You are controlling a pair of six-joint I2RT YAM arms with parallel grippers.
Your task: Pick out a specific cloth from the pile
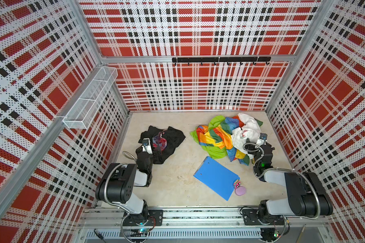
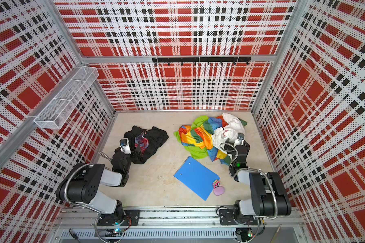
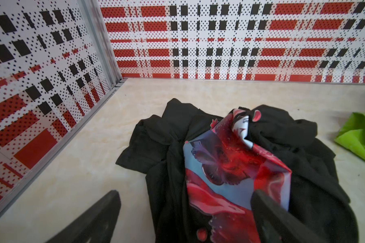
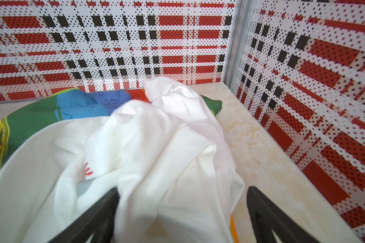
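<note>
The large black fabric garment [image 3: 167,130] was soft, matt cloth, and its red, blue and pink printed patch [image 3: 230,168] had a slight sheen. The white shirt [image 4: 156,136] was thin, smooth cloth; the rainbow patchwork cloth [image 1: 213,134] looked smooth and a little shiny. The blue rectangular clipboard [image 1: 216,178] seemed smooth plastic. The beige desk [image 1: 173,189] was smooth, with a stone-like pattern. The white basket [image 1: 89,98] was wire mesh. The left claw [image 3: 185,193] had fingers [image 3: 101,214] of matt black plastic.

cloth [image 1: 173,138] left, pile [image 1: 226,136] right, close together
</note>
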